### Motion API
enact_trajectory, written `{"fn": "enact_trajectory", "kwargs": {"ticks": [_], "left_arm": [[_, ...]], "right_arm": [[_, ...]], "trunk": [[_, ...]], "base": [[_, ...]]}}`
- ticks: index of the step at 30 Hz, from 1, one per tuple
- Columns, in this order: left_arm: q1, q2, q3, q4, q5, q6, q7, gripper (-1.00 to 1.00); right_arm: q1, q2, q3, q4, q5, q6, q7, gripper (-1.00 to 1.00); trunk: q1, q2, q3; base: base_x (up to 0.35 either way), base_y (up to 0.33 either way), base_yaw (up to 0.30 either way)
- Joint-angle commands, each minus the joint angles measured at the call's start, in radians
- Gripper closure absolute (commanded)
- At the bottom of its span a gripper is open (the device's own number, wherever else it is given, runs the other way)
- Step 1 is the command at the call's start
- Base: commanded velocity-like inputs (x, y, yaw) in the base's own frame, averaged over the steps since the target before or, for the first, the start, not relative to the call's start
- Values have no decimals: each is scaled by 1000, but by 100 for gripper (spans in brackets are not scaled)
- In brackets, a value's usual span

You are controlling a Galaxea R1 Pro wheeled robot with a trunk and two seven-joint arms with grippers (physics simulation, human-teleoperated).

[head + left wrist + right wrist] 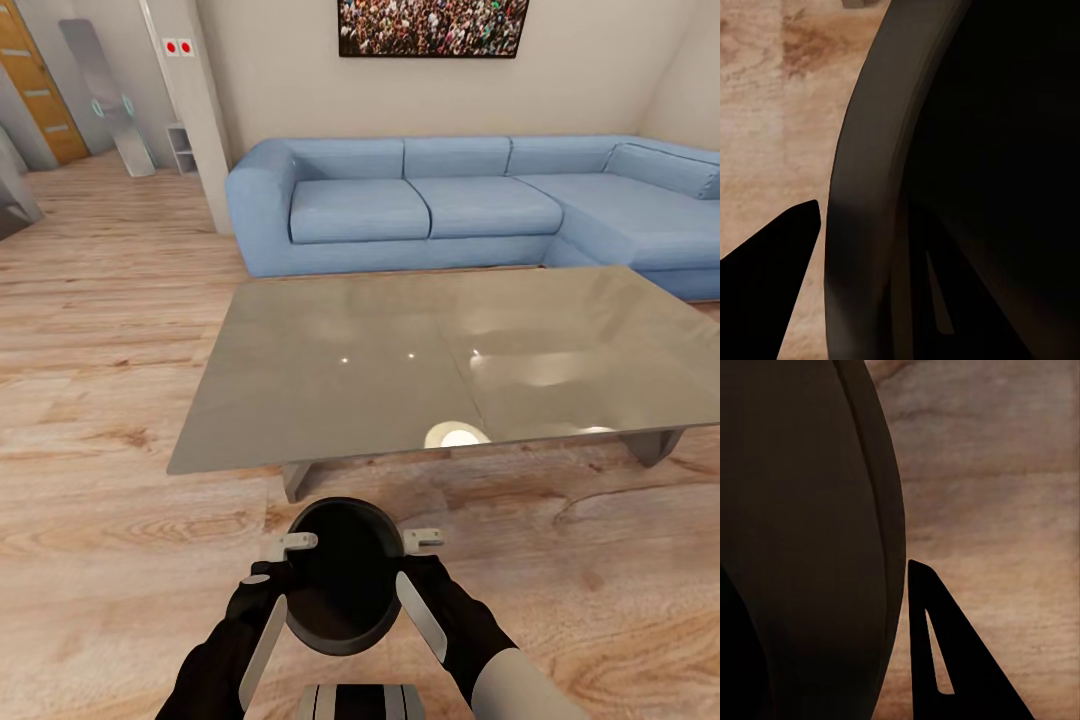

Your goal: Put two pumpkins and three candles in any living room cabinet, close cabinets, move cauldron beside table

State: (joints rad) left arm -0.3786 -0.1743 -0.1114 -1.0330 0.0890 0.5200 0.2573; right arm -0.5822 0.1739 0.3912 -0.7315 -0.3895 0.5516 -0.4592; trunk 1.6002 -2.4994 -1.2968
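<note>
Cauldron [345, 575]: dark, round and open-topped, held between my two hands just in front of my trunk, above the wooden floor [110, 520], near the front edge of the tabletop [400, 370].
Left hand [290, 548]: pressed to the cauldron's left side; in the left wrist view one dark finger [772, 277] lies outside the rim [859, 195] and the other inside the bowl, so the fingers sit partly closed astride the wall.
Right hand [418, 542]: against the cauldron's right side; in the right wrist view one finger [945, 660] stands just outside the wall [832, 547]; I cannot tell where the other one is, nor whether the grip is closed.
Tabletop: grey, glossy, low; blue sofa [440, 200] beyond it.
</note>
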Motion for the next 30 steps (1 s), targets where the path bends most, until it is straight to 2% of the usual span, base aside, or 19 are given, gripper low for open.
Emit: {"fn": "enact_trajectory", "kwargs": {"ticks": [1,10,19,30], "left_arm": [[0,0,-4,1,41,-1,11,100],[0,0,-4,1,41,0,11,100],[0,0,-5,1,41,0,11,100],[0,0,-5,1,41,0,11,100]], "right_arm": [[-1,1,80,-6,-22,-10,0,100],[-1,1,80,-6,-22,-10,0,100],[-1,1,80,-6,-22,-10,1,100],[-1,1,80,-6,-22,-10,0,100]], "trunk": [[0,0,-1],[0,0,-1],[0,0,-1],[5,-3,-43]], "base": [[29,0,0],[113,0,0],[13,0,0],[0,0,0]]}}
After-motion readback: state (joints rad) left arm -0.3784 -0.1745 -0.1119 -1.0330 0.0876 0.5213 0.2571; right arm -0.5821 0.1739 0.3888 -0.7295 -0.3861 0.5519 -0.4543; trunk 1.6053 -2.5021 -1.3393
